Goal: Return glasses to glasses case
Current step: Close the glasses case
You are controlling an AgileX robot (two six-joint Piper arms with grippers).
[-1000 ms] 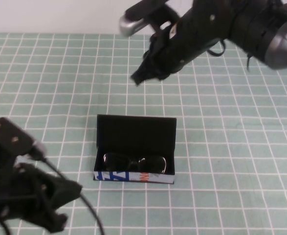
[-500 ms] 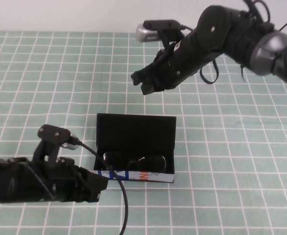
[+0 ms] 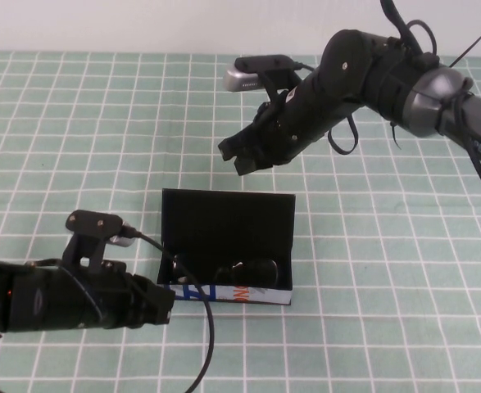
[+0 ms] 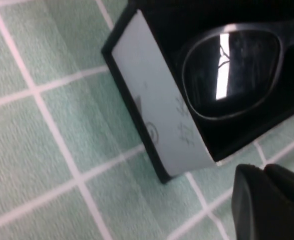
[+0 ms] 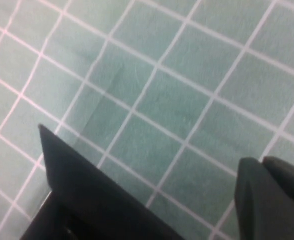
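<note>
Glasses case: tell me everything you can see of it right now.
The rectangular black glasses case sits open on the green checked mat, its flat hinged lid upright at the back. Its white front edge carries blue and orange print. The black thick-framed glasses lie inside. The left gripper is at its front left corner; contact is unclear. The right gripper hangs above and behind the lid, clear of it.

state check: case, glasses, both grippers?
glasses case: open, lid standing up at the back
glasses: lying inside the case, no gripper on them
left gripper: low, just left of the case's front corner, holding nothing
right gripper: raised above the mat behind the case, holding nothing
</note>
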